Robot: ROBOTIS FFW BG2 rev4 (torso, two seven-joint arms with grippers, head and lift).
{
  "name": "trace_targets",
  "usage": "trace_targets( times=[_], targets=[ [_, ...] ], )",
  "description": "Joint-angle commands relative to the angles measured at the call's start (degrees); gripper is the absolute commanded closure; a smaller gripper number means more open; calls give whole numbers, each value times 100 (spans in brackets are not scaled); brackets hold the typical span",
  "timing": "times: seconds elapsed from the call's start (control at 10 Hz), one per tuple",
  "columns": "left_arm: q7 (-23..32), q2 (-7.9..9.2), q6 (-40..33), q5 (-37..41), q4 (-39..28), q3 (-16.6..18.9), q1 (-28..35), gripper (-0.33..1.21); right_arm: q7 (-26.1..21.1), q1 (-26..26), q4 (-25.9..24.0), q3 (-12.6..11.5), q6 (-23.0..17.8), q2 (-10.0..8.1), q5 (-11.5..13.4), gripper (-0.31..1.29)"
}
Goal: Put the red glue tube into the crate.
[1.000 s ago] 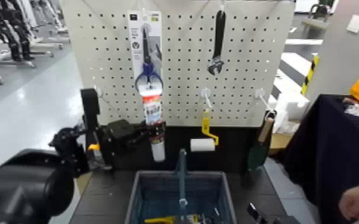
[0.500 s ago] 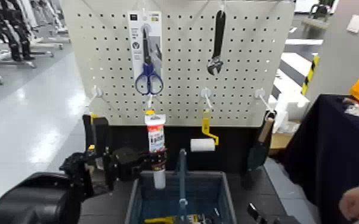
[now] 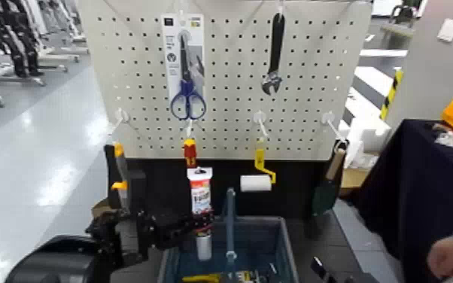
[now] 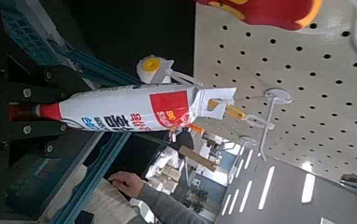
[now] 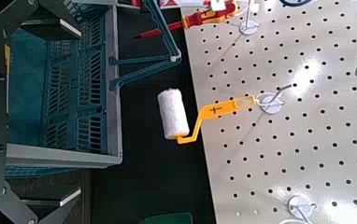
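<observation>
Left gripper [image 3: 196, 223] pinches the red glue tube [image 3: 200, 194] near its cap end — tube upright, w/ cap down, just over the left half of the crate [image 3: 174, 242], in front of the pegboard [image 3: 312, 75]. Right gripper: low at bottom right, can't tell its state.

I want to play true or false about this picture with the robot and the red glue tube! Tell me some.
1. The left gripper holds the red and white squeeze glue tube. True.
2. The tube lies flat in the blue-grey slotted plastic crate. False: it is upright above the crate's left part.
3. Blue-handled scissors hang on the white pegboard. True.
4. The yellow-handled paint roller is in the crate. False: it hangs on the pegboard.
</observation>
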Motion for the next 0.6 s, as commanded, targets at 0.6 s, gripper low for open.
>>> trace_targets(
  times=[0.6],
  targets=[
    [-36, -41, -46, -70, 338, -190, -18, 118, 16, 0, 0, 0, 0, 0, -9, 14]
  ],
)
